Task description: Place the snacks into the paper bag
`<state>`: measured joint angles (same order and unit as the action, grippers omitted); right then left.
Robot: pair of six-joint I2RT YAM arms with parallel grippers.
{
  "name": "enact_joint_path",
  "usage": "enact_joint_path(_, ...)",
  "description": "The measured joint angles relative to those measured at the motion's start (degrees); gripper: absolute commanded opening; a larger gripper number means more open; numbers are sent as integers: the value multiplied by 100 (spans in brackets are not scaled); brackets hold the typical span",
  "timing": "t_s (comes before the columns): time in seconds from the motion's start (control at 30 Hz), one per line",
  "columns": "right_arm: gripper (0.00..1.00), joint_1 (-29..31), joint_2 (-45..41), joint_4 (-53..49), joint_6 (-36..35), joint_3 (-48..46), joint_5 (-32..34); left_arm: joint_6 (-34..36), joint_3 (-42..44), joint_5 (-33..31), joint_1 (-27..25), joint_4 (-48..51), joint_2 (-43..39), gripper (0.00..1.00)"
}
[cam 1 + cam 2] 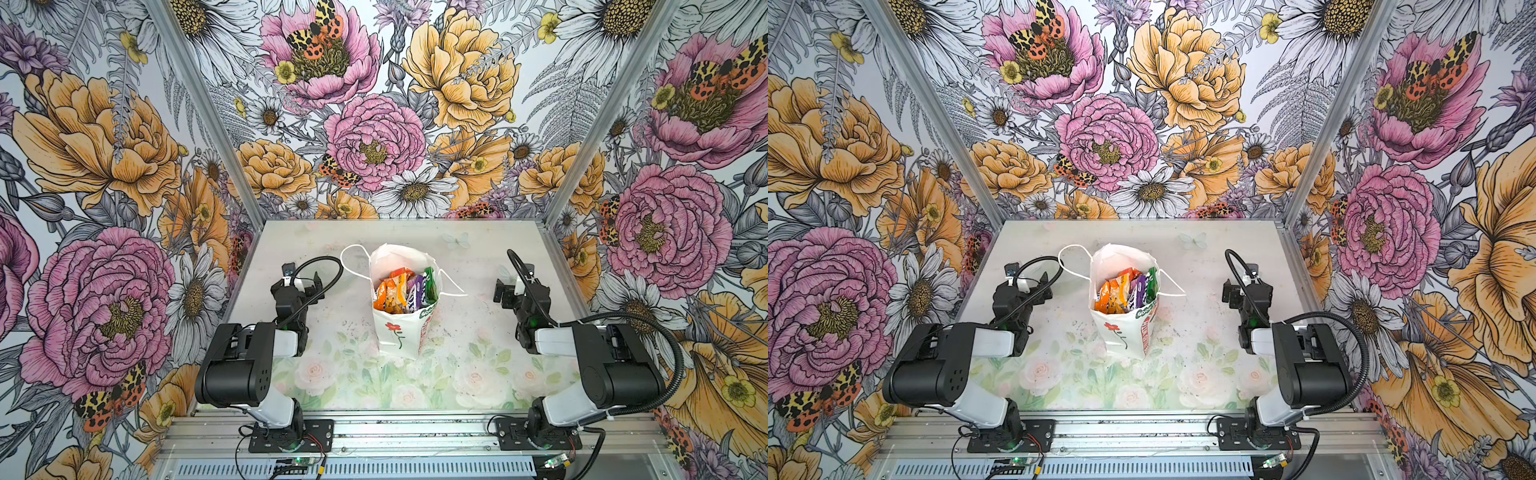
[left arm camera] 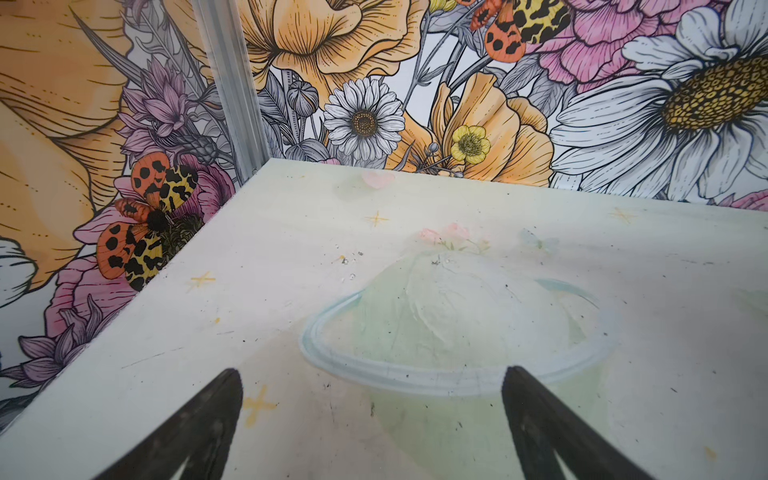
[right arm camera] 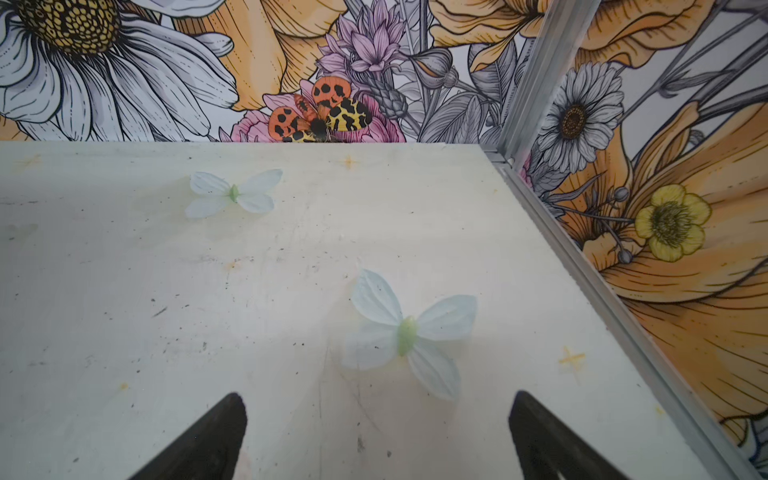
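Note:
The white paper bag (image 1: 395, 338) (image 1: 1115, 338) stands upright in the middle of the table, its red flower drawing facing the front and its cord handles hanging to both sides. Orange, purple and green snacks (image 1: 401, 291) (image 1: 1125, 291) stand packed inside its open mouth. To the left of the bag my left gripper (image 1: 305, 280) (image 1: 1036, 284) (image 2: 372, 382) is open, with only bare table between its fingers. On the bag's right my right gripper (image 1: 508, 291) (image 1: 1232, 293) (image 3: 376, 409) is open too and holds nothing. Neither wrist view takes in the bag.
Flower-printed walls close in the table (image 1: 457, 374) at the back and on both sides, with aluminium posts (image 1: 582, 145) at the back corners. Both arm bases sit on a metal rail (image 1: 415, 432) along the front. Pale butterflies (image 3: 409, 332) and roses are printed on the tabletop.

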<state>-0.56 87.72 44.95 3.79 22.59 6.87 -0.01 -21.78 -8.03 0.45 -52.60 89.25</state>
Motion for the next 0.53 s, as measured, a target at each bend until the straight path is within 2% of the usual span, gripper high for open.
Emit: enact_joint_path(0.53, 100, -13, 0, 118, 44, 0, 59, 0, 0, 0, 0, 0, 0, 99)
